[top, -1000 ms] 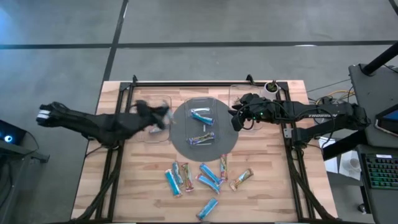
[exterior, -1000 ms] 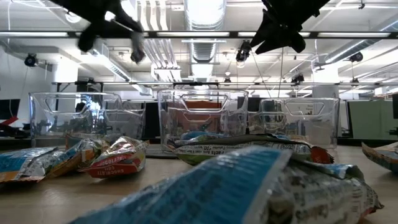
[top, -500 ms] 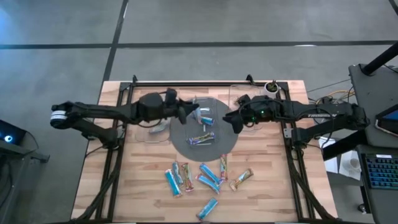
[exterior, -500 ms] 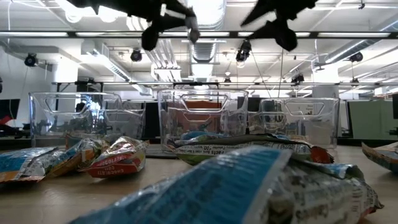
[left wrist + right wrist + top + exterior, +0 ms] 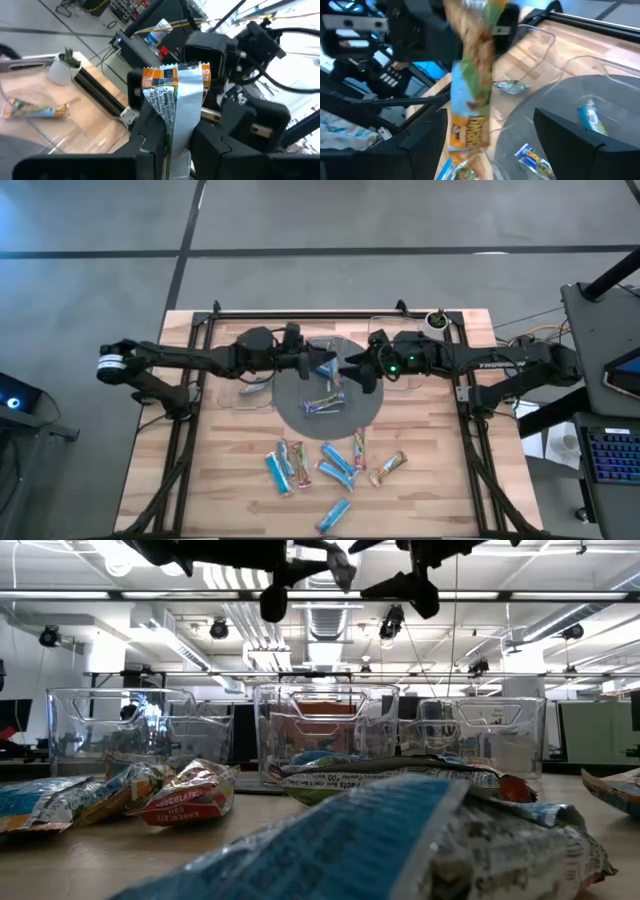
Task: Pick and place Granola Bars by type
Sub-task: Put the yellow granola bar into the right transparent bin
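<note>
Crinkly foil bar (image 5: 175, 107) between dark fingers (image 5: 150, 150)

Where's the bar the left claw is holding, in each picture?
High: held bar mid-table, above the grey plate.
Low: top centre, barely visible.
Left wrist: centre.
Right wrist: upper middle.
Landmark: grey plate, in the high and right wrist views.

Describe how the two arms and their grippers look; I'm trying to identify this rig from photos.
Both arms are dark, slim and jointed, ending in boxy black two-finger grippers. The left arm has a white band at its outer end. The right arm carries pale lettering along its forearm, loose black cables, and a small green light near the wrist. The left gripper and the right gripper look the same matte black.
</note>
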Action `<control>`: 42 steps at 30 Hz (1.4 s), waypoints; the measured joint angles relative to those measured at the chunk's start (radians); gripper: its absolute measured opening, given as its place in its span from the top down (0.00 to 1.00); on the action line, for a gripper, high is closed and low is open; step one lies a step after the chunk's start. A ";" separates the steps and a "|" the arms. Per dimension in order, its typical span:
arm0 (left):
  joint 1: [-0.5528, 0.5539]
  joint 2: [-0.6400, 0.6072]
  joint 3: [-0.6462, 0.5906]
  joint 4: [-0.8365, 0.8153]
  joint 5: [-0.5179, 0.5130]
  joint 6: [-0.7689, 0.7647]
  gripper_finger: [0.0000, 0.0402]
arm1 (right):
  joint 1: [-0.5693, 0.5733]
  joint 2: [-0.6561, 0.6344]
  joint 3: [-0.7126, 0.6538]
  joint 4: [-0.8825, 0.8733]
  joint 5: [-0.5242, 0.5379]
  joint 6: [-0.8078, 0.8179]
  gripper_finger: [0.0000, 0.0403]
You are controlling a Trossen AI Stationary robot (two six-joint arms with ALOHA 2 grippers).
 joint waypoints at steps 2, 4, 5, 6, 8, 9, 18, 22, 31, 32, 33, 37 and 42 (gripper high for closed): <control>0.002 0.022 0.017 -0.006 0.012 0.000 0.85 | 0.000 0.011 0.013 0.005 -0.008 -0.005 0.27; 0.002 0.049 0.035 -0.013 0.022 0.000 0.85 | 0.000 0.018 0.015 0.000 -0.009 -0.007 0.25; 0.002 0.059 0.043 -0.014 0.027 0.001 0.85 | 0.000 0.022 0.016 0.000 -0.010 -0.007 0.25; 0.002 0.067 0.054 -0.013 0.035 0.002 0.85 | 0.000 0.024 0.016 0.000 -0.010 -0.007 0.25; 0.003 0.083 0.075 -0.002 0.060 0.002 0.85 | 0.000 0.027 0.016 0.000 -0.010 -0.007 0.26; 0.003 0.092 0.083 -0.002 0.066 0.002 0.85 | 0.000 0.030 0.017 0.001 -0.009 -0.007 0.27; 0.003 0.111 0.119 -0.014 0.066 0.042 0.85 | 0.000 0.036 0.017 -0.014 0.019 -0.003 0.50; 0.003 0.092 0.118 -0.102 -0.009 0.056 0.85 | 0.000 0.028 0.017 -0.021 0.042 -0.011 0.64; -0.001 0.065 0.119 -0.194 -0.050 0.054 0.85 | -0.002 0.027 0.015 -0.038 0.049 -0.026 0.83; -0.001 0.065 0.119 -0.196 -0.050 0.055 0.85 | -0.002 0.027 0.015 -0.037 0.049 -0.026 0.84; -0.002 0.065 0.119 -0.199 -0.050 0.056 0.85 | -0.002 0.027 0.015 -0.038 0.049 -0.026 0.84; -0.003 0.054 0.119 -0.226 -0.060 0.048 0.85 | -0.002 0.024 0.015 -0.049 0.082 -0.028 0.85; -0.005 0.048 0.123 -0.231 -0.074 0.105 0.85 | -0.008 0.014 0.015 -0.058 0.097 -0.025 0.85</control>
